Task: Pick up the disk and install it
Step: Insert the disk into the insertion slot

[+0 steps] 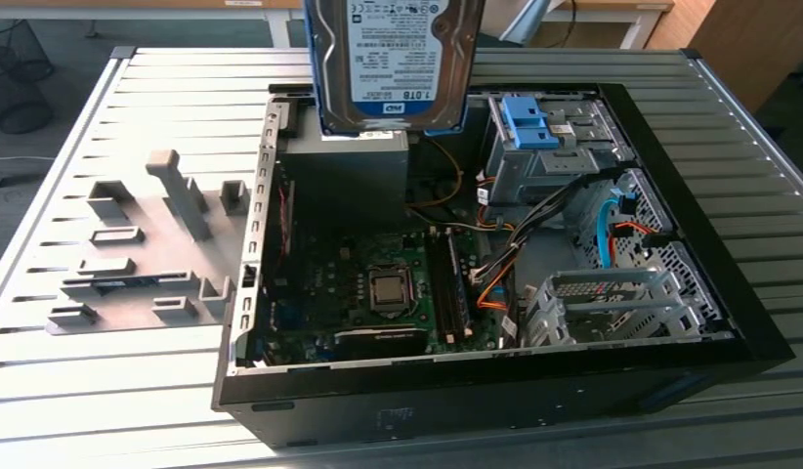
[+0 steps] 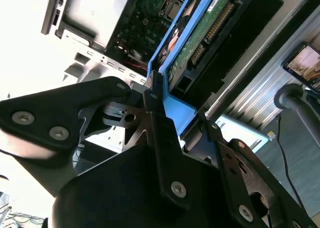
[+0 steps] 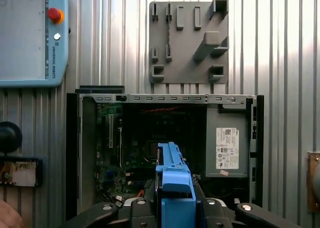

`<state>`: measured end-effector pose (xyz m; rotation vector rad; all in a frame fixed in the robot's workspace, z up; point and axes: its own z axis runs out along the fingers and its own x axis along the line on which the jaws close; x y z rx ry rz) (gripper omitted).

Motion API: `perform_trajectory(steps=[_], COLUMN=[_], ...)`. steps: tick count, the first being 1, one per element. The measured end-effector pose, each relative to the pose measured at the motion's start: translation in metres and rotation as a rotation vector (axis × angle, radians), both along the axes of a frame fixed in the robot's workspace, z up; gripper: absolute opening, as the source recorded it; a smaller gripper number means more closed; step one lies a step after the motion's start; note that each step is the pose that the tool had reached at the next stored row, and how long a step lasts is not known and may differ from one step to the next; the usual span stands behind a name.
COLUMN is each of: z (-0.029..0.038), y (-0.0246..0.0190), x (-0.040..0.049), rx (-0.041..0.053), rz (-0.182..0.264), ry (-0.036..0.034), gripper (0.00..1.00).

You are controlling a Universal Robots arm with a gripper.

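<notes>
With gripper [image 2: 172, 108] fingers [image 2: 153, 95] pinched shut on the disk [image 1: 391, 59] by its blue frame, seemingly at one end. Held upright above the open computer case [image 1: 441, 415]. Mid-carry, not yet installed. Calls for squaring to the drive bay [image 1: 519, 181].

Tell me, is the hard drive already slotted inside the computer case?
No: in the exterior view the disk stands upright in the air above the open computer case, not in any bay.
</notes>
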<state>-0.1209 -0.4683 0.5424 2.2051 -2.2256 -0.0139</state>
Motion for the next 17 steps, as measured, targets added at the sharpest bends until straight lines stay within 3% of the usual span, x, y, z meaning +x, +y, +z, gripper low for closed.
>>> perform_trajectory(steps=[8, 13, 17], z=[-0.0054, -0.007, -0.007], y=[-0.0018, -0.0116, -0.0132], x=[0.0216, 0.0225, 0.0224], rx=[0.0002, 0.0001, 0.0001], rz=[0.0, 0.0, 0.0], ry=[0.0002, 0.0003, 0.0002], gripper=[0.37, 0.37, 0.37])
